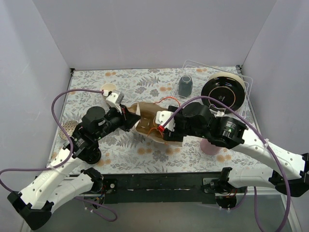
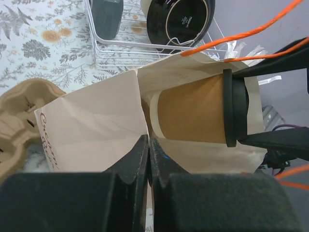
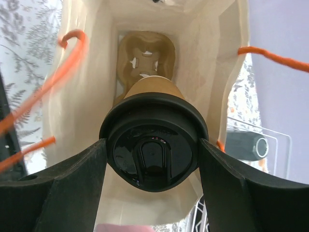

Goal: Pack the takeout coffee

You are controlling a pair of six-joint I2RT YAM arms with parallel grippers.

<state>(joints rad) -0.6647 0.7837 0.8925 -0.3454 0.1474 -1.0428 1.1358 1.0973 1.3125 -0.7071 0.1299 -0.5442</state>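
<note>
Down on the flowery table, the big item is the paper bag, its mouth turned toward the right arm. Behind it the dish rack with the grey mug plays no part in this.

The left claw has its fingers pressed together, and the bag's paper edge runs right down between them. I read that as a pinch on the rim, holding the mouth wide.

Look down the bag from the right wrist: a moulded cup carrier sits at the far end.

And here's the coffee cup, bottom first, its brown body already past the bag's rim and inside the paper walls, the base still high above that carrier. It doesn't touch the carrier yet.

The black lid faces back toward the right wrist, and the right claw is clamped on it, one finger on either side of the rim.

So where are we? The pickup is done, the bag is open, and the cup is well into it. Left to do, by my reckoning: seat the cup in a carrier pocket, let go of the lid, and draw the right claw out without dragging the bag or catching those orange handles.
</note>
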